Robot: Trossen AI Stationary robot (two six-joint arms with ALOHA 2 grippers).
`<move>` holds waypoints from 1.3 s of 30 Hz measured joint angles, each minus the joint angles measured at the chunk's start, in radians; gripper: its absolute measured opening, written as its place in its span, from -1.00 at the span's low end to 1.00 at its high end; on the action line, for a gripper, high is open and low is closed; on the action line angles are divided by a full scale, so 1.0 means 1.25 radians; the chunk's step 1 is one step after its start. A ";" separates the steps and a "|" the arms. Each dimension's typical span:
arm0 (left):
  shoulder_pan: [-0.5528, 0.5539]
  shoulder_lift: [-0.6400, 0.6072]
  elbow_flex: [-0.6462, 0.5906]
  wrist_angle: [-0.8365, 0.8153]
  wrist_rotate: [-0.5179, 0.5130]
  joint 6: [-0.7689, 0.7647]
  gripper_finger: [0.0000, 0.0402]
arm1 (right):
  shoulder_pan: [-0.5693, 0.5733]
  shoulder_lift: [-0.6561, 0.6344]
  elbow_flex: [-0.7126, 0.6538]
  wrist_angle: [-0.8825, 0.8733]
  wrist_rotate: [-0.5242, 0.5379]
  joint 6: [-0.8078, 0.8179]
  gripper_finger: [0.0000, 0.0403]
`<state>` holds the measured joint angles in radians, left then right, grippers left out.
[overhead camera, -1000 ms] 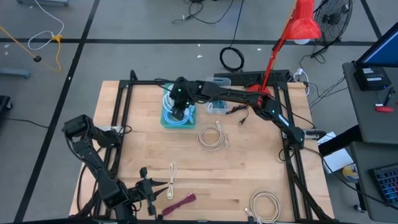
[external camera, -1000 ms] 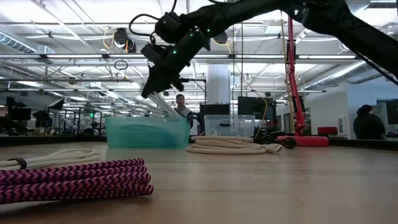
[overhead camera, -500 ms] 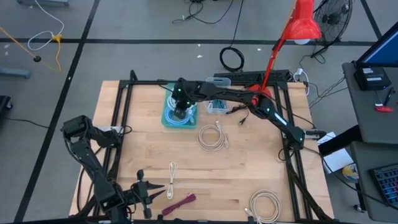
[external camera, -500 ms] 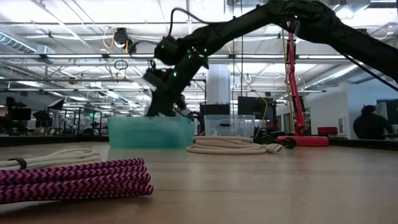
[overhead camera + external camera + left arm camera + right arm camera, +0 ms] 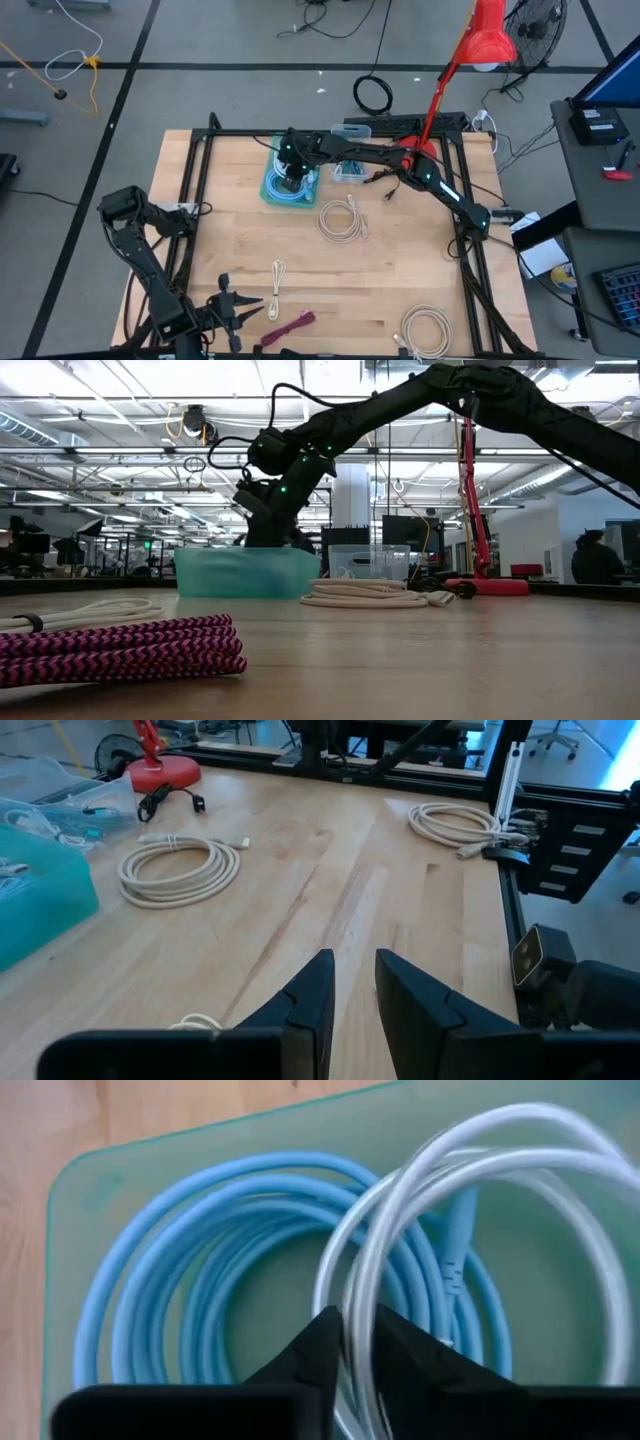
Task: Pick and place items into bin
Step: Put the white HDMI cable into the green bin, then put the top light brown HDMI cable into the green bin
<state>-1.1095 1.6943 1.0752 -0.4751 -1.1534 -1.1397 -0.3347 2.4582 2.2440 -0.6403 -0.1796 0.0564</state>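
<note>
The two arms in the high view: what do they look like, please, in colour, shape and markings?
Both are dark, slim, jointed arms. The right arm carries small green lights near its wrist, and black cables loop along it in the low view. The left arm ends in an end effector with two narrow dark fingers.

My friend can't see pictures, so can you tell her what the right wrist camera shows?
The right pincer is shut on a white cable coil, holding it inside the teal bin. A light blue cable coil already lies on the bin's floor under the white one. A strip of wooden table shows past the bin's edge.
</note>
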 joint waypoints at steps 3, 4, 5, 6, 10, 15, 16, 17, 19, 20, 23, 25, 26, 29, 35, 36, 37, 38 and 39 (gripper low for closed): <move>0.000 0.000 0.000 0.000 0.000 0.002 -0.60 | 0.000 0.000 0.000 0.001 0.003 -0.013 -0.57; 0.000 0.000 0.000 0.000 0.000 0.002 -0.60 | 0.000 0.000 0.000 0.001 0.013 -0.014 -0.50; 0.000 0.000 0.000 0.000 0.000 0.003 -0.60 | 0.000 0.000 0.000 0.000 0.023 -0.016 -0.44; 0.000 0.000 0.000 0.000 0.000 0.003 -0.60 | 0.000 0.000 0.003 0.000 0.033 -0.020 -0.38; 0.000 0.000 0.000 0.000 0.000 0.003 -0.60 | 0.000 -0.031 0.004 0.022 0.044 -0.029 -0.20; 0.000 0.000 0.000 0.000 0.000 0.004 -0.60 | 0.001 -0.103 0.005 0.036 0.083 -0.039 -0.10; 0.000 0.000 0.000 0.000 0.000 0.005 -0.60 | 0.002 -0.121 0.005 0.022 0.086 -0.041 -0.10; 0.000 0.000 0.000 0.000 0.000 0.004 -0.60 | 0.003 -0.138 0.005 0.014 0.085 -0.041 -0.10; 0.000 0.000 0.000 -0.001 0.000 0.005 -0.60 | 0.011 -0.173 0.005 0.010 0.086 -0.043 -0.11; 0.000 0.000 0.000 0.000 0.000 0.006 -0.60 | 0.018 -0.194 0.005 -0.007 0.087 -0.043 -0.12; 0.000 0.000 0.000 0.000 0.000 0.007 -0.60 | 0.055 -0.248 0.005 -0.047 0.086 -0.043 -0.15; 0.000 0.000 0.000 0.001 -0.001 0.005 -0.60 | 0.090 -0.282 0.005 -0.097 0.087 -0.046 -0.17; 0.000 0.000 0.000 0.001 0.000 0.005 -0.60 | 0.111 -0.297 0.005 -0.121 0.099 -0.050 -0.18; 0.000 0.000 0.000 0.005 0.000 0.002 -0.60 | 0.195 -0.328 0.005 -0.200 0.170 -0.058 -0.20; 0.000 0.000 0.000 0.010 0.000 -0.012 -0.60 | 0.405 -0.356 0.006 -0.325 0.308 -0.008 -0.21; 0.000 0.000 0.000 0.015 0.000 -0.013 -0.60 | 0.440 -0.354 0.006 -0.340 0.333 0.007 -0.21; 0.000 0.001 0.000 0.021 0.000 -0.012 -0.60 | 0.476 -0.352 0.006 -0.351 0.358 0.022 -0.21; 0.000 0.003 0.000 0.028 0.000 -0.009 -0.60 | 0.509 -0.351 0.005 -0.361 0.384 0.035 -0.21; 0.000 0.007 0.000 0.037 0.000 -0.002 -0.60 | 0.541 -0.351 0.004 -0.370 0.407 0.049 -0.21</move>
<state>-1.1095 1.7028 1.0752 -0.4284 -1.1538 -1.1419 0.3420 2.0197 2.2496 -1.1024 0.3292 0.1173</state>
